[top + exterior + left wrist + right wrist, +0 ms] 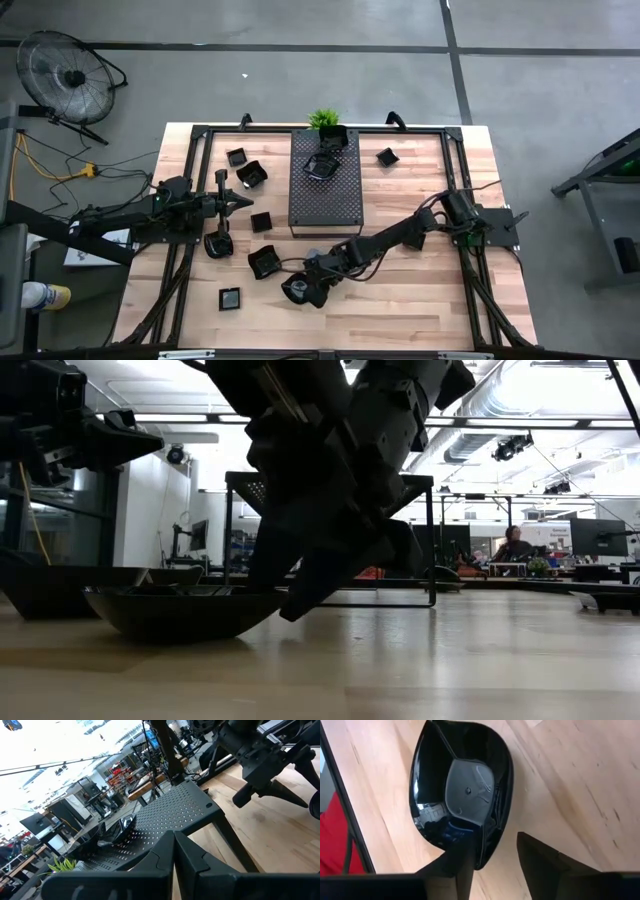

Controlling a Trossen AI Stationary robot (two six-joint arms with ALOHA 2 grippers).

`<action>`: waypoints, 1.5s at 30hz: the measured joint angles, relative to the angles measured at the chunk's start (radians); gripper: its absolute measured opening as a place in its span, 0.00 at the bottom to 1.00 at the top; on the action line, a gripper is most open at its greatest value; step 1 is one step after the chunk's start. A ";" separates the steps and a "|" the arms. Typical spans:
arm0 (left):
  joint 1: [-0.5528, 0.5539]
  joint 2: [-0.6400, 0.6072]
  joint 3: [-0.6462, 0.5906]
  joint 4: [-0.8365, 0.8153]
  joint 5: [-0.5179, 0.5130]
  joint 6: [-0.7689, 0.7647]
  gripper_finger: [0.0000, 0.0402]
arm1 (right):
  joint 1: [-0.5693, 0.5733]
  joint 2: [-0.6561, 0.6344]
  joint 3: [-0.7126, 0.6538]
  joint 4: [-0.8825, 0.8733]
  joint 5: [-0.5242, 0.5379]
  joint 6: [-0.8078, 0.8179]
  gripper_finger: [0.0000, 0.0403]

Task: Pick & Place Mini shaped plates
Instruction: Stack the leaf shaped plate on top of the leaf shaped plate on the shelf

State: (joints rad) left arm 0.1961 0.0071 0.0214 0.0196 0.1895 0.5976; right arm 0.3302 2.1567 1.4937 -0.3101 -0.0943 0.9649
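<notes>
Low in the centre of the high view, the right gripper reaches down over a small glossy black rounded dish resting on the light wooden table. Its fingers are apart, one inside the dish's rim and one outside. Other mini black plates lie scattered at centre-left; two sit on the dark perforated rectangular tray. At left, the left gripper hovers, fingers pressed together, empty.

No text, label, brand, number or sign can be read on anything in these views, neither on the table nor in the room behind.
</notes>
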 joint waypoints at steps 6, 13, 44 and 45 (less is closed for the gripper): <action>0.000 0.000 0.000 0.000 0.000 0.000 0.00 | 0.000 0.000 0.000 0.001 0.016 0.000 0.24; 0.000 0.000 0.000 0.000 0.000 0.000 0.00 | 0.000 0.000 0.000 0.001 0.012 -0.001 0.19; 0.000 0.000 0.000 0.000 0.000 0.000 0.00 | 0.000 -0.001 -0.001 0.024 0.010 -0.020 0.01; 0.000 0.000 0.000 0.000 0.000 0.000 0.00 | 0.002 -0.002 -0.001 0.024 0.011 -0.022 0.01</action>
State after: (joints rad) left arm 0.1962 0.0068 0.0215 0.0196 0.1898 0.5976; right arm 0.3319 2.1551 1.4929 -0.2859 -0.0834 0.9431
